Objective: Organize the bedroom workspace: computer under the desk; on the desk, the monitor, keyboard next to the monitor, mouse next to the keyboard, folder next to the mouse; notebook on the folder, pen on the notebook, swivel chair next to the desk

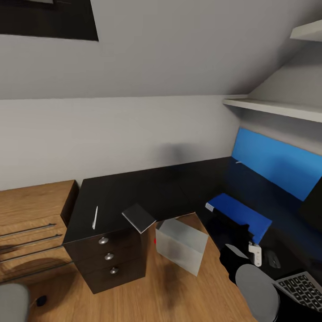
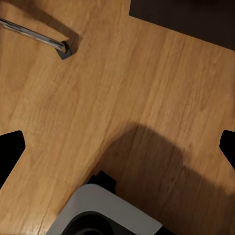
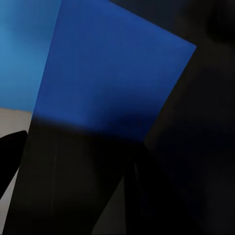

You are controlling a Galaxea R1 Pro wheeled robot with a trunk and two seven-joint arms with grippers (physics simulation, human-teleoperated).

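The folder (image 1: 241, 214) is at the desk (image 1: 134, 192) at lower right, under the right gripper (image 1: 237, 243) — whether its jaws pinch it, I cannot tell. Next comes the notebook (image 1: 138, 218) at frame centre — it likely needs stacking.

Black desk (image 1: 170, 188) with pen (image 1: 95, 218), notebook (image 1: 139, 218); folder (image 1: 239, 213) under the right gripper, whether pinched or not unclear.

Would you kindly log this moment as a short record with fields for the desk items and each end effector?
desk: black, L-shaped, drawers at one end
folder: blue, under the right gripper
pen: on the desk above the drawers
notebook: grey, at the desk edge, overhanging
keyboard: on the desk, near the mouse
right end effector: over the folder, state unclear
left end effector: open above the wooden floor
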